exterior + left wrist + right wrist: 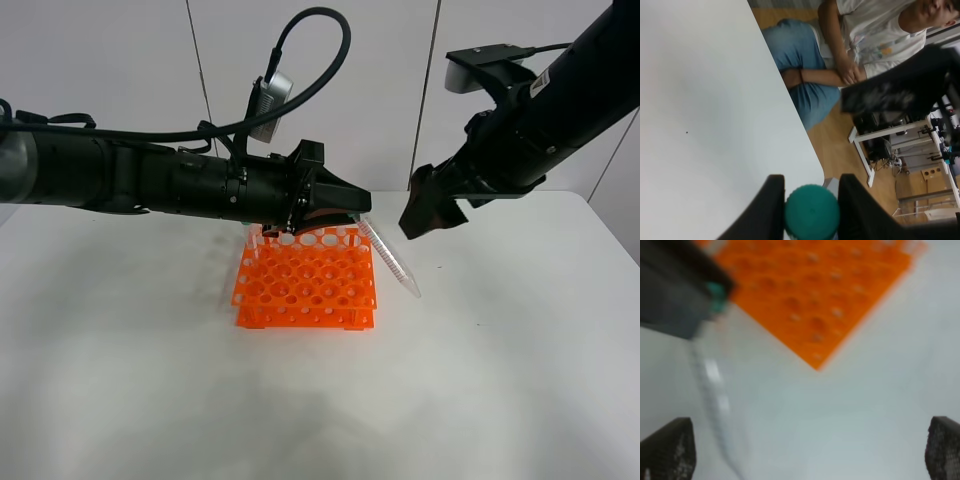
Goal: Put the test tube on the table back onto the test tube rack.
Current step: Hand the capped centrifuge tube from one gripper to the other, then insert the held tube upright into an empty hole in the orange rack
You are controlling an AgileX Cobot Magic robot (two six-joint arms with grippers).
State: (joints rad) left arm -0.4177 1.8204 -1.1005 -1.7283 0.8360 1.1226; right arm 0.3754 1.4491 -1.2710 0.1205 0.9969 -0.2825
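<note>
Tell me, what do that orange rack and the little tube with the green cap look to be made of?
The rack: likely moulded plastic, bright uniform orange with a slight sheen. The tube: clear plastic or perhaps glass; the table shows through it. Its cap: probably plastic, matte teal, finely textured.

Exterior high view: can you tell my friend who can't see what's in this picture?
The left claw grips a clear test tube by its top end, tilted with the pointed tip down beside the right edge of the orange test tube rack on a white table. The right claw hangs open above the table nearby, holding nothing.
</note>
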